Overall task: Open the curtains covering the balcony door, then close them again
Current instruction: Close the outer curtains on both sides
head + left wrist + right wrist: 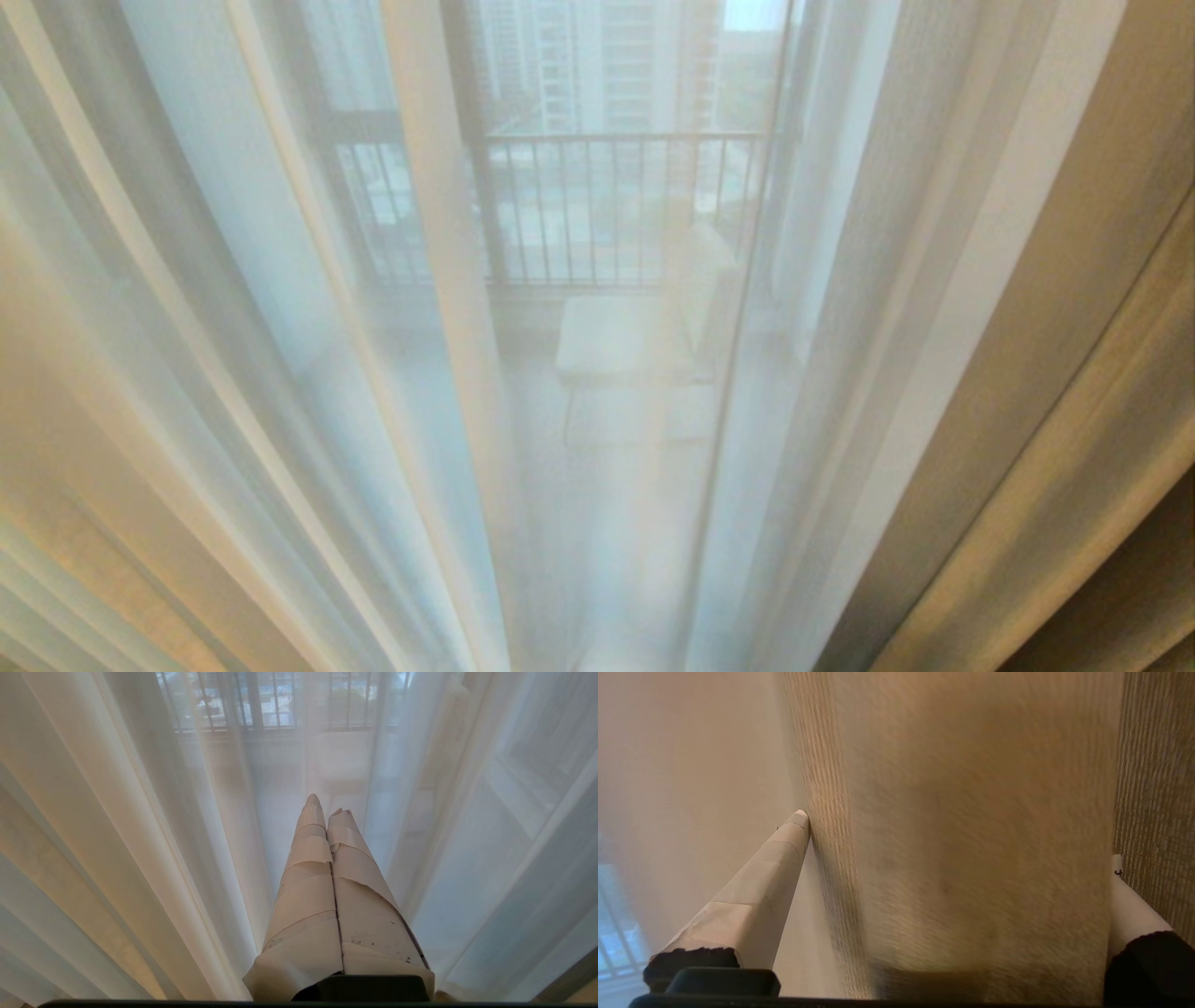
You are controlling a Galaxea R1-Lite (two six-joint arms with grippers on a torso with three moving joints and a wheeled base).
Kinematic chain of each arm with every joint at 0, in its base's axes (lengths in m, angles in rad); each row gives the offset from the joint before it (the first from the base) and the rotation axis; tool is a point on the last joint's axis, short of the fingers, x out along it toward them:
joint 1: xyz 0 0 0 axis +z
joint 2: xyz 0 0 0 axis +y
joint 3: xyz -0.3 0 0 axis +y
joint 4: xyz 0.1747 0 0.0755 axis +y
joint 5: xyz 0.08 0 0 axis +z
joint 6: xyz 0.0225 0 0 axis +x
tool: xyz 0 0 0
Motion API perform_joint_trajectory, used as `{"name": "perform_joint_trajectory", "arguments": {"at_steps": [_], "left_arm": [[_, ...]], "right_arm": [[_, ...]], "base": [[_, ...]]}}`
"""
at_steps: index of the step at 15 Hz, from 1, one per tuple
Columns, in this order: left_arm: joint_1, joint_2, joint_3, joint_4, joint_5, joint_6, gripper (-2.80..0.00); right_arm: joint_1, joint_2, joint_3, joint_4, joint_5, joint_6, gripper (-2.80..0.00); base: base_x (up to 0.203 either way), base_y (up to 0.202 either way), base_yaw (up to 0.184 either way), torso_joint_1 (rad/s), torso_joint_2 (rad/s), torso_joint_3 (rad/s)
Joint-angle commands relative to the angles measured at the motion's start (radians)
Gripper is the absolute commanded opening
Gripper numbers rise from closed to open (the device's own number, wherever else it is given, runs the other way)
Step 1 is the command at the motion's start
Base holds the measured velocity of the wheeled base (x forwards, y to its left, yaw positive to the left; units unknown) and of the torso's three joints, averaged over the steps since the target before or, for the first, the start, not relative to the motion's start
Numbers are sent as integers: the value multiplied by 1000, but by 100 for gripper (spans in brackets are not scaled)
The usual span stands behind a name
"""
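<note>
My right fingers (957, 835) are spread wide around a fold of the cream drape (971, 812); closing too shallow, the heavy fabric could slip free; left fingers (324, 812) pressed together, idle

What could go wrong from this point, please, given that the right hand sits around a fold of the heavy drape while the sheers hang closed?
1. The right hand is open astride a fold of the beige drape; if it pulls before closing, the fabric may slip out.
2. The sheers hang right beside the drape, so a grip could snag them too.
3. The shut left hand points into the sheers and could catch them if the robot moves.
</note>
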Motion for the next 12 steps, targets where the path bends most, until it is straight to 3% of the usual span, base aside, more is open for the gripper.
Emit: {"name": "perform_joint_trajectory", "arguments": {"at_steps": [1, 11, 12], "left_arm": [[0, 0, 0, 0, 0, 0, -280], [0, 0, 0, 0, 0, 0, -280], [0, 0, 0, 0, 0, 0, -280]], "right_arm": [[-19, 64, -39, -4, 3, 1, 0], [-68, 84, -42, -18, 31, 1, 0], [-68, 84, -44, -22, 36, 5, -280]], "base": [[0, 0, 0, 0, 0, 0], [0, 0, 0, 0, 0, 0], [0, 0, 0, 0, 0, 0]]}}
